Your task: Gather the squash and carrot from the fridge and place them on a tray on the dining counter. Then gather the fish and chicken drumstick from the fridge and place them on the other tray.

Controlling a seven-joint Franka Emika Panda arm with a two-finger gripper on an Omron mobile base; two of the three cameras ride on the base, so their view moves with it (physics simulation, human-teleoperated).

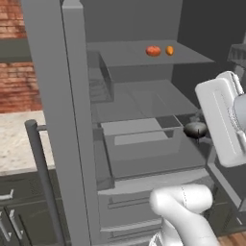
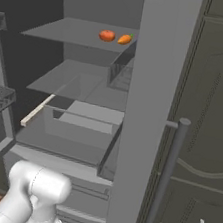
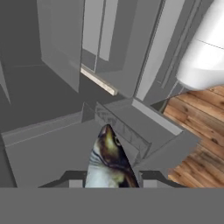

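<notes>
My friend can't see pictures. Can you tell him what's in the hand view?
A fish sticks up from between the robot's jaws, its brown back and pale belly pointing toward the grey shelves and drawer of the open fridge. Wooden floor shows at the right, with part of the robot's white arm above it.

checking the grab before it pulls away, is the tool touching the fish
Touching. In the hand view the fish stands up right between the tool tips at the bottom edge, no gap on either side, so it looks clamped.

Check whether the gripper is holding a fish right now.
Yes, the fish sits between the gripper fingertips in the hand view.
</notes>
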